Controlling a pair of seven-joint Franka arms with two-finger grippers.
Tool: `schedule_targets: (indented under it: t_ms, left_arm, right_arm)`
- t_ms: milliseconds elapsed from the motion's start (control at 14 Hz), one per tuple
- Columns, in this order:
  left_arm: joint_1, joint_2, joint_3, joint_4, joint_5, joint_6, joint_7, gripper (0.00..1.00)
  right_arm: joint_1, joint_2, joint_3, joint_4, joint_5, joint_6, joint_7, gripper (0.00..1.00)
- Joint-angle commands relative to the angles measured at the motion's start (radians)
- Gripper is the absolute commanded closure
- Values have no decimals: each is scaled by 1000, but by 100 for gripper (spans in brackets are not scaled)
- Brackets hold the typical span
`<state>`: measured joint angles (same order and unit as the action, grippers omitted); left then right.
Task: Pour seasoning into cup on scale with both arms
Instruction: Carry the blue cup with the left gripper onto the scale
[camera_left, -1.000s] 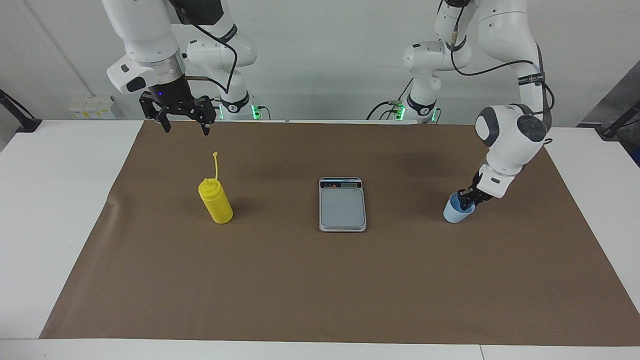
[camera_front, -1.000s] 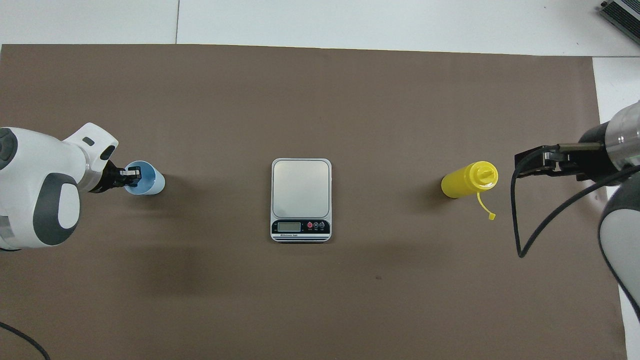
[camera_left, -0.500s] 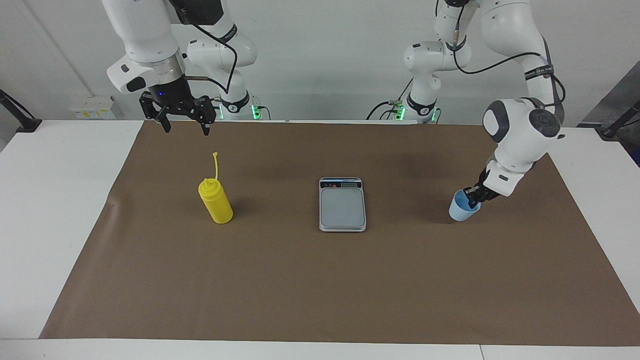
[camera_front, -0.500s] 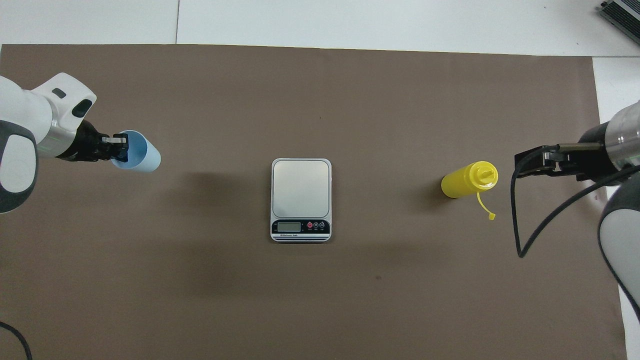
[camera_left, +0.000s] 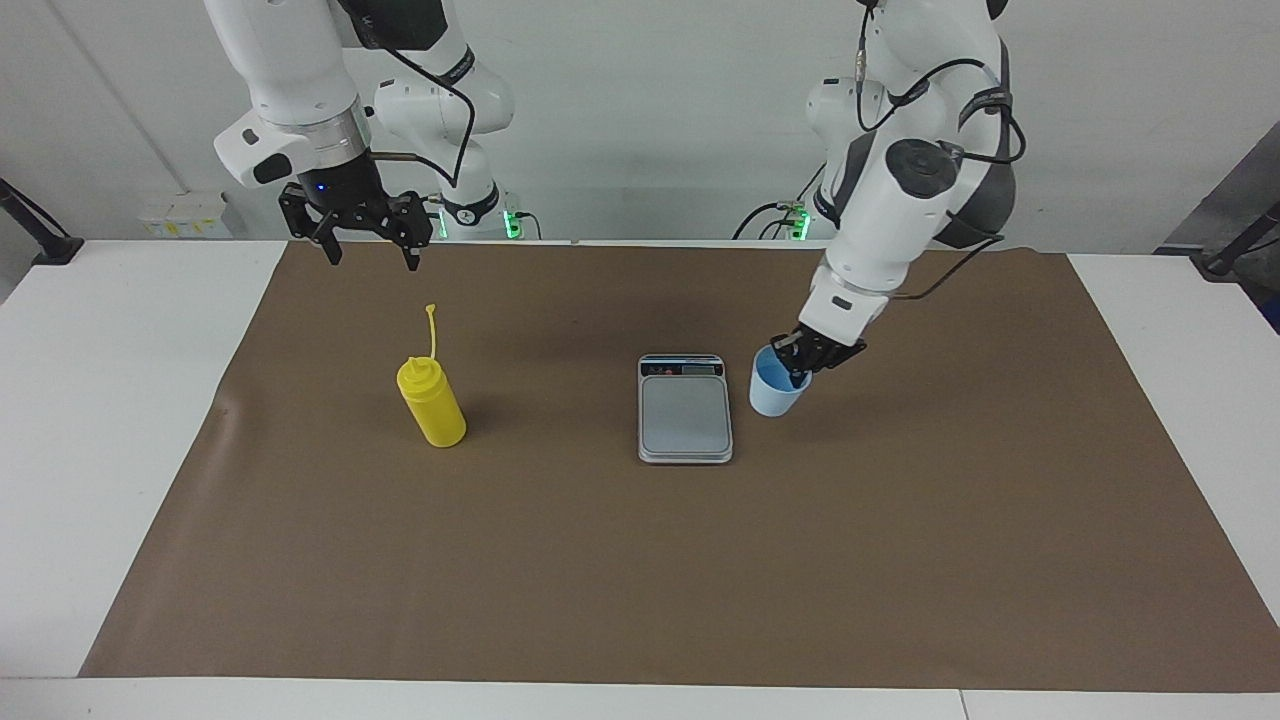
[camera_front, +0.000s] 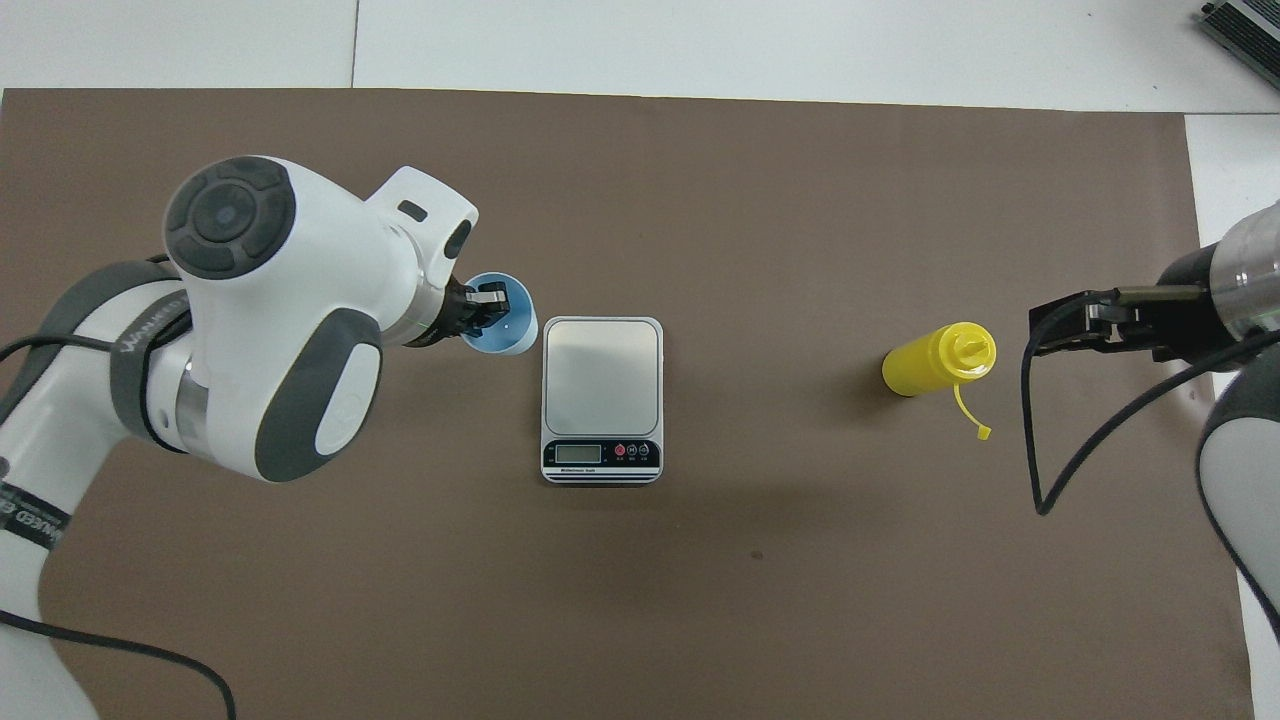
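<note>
Seasoning (camera_left: 432, 405) stands untouched at mid-height of the facing frame, so nothing is poured. One bottle, one scale (camera_left: 685, 410), one cup (camera_left: 778, 392), two arms. The left gripper (camera_left: 800, 362), clamped on the cup's rim, holds it just beside the scale, not yet on it. The right gripper (camera_left: 370, 245) waits with jaws open, higher in the frame than the bottle.

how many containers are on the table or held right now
2. The yellow seasoning bottle stands on the brown mat toward the right arm's end. The blue cup is held by the left hand, beside the scale on the left arm's side. None looks hidden.
</note>
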<state>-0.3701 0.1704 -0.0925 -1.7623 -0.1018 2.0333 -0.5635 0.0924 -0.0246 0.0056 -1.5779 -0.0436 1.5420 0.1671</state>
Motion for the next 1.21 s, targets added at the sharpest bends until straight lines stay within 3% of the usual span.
schedule_targets:
  t_ms: [0, 214, 500, 1143]
  left_arm:
    - [-62, 0, 20, -11, -7, 56, -56, 100]
    - [-131, 76, 22, 0, 22, 111, -122, 100]
    - [-176, 119, 22, -19, 44, 137, -141, 100]
    - [-176, 115, 22, -86, 67, 203, -141, 100]
  right_arm:
    - [-16, -25, 5, -28, 21, 6, -21, 0]
    - [-16, -25, 5, -28, 22, 6, -21, 0]
    - [-16, -25, 5, -28, 21, 6, -21, 0]
    - [-16, -25, 4, -28, 21, 6, -21, 0]
